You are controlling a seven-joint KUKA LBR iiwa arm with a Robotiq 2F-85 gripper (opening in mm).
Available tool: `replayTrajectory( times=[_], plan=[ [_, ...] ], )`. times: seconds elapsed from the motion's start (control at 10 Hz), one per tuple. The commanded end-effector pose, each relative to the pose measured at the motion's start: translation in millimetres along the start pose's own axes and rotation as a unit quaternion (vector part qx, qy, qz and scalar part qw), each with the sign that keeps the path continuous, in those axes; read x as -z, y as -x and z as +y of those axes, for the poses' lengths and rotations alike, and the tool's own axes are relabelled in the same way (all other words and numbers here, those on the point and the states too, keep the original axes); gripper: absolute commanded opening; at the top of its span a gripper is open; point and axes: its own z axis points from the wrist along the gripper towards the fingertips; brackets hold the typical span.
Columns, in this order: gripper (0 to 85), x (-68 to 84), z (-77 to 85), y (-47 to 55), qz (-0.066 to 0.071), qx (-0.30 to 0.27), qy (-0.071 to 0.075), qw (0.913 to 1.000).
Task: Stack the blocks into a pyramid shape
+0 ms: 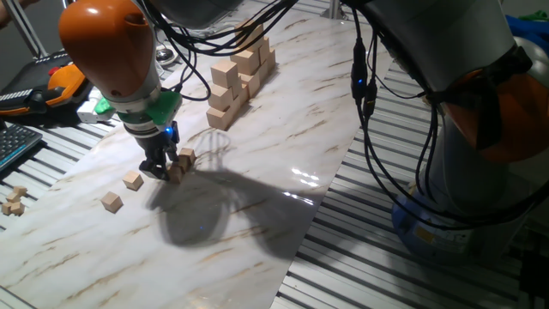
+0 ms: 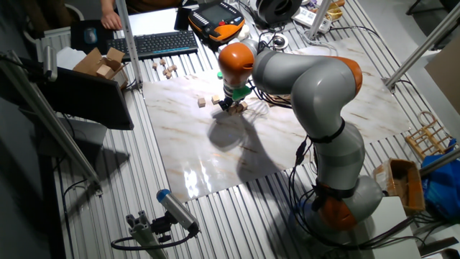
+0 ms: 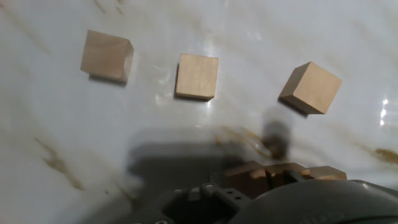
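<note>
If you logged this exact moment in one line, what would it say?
phase: building base row | gripper: down at small blocks | grip: unclear | loose blocks: beside | larger cube stack: untouched

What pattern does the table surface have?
White marble board with thin brown veins; the hand view shows it best.

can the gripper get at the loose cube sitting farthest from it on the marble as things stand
Probably yes. That cube sits alone on the open marble sheet with bare space all round it, and the gripper is low at the small cluster nearby, nothing between them.
</note>
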Motion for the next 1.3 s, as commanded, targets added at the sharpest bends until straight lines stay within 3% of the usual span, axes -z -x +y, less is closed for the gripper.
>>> replayTrajectory(
  times=[0.0,0.4,1.2],
  plan=[
    [51.0,0.1,-0.2,0.1,-0.001,0.000,0.000,1.0000],
    [51.0,-1.5,2.0,3.4,-0.002,-0.003,0.000,1.0000],
    [51.0,-0.6,-10.1,6.4,-0.004,0.003,-0.006,1.0000]
  ],
)
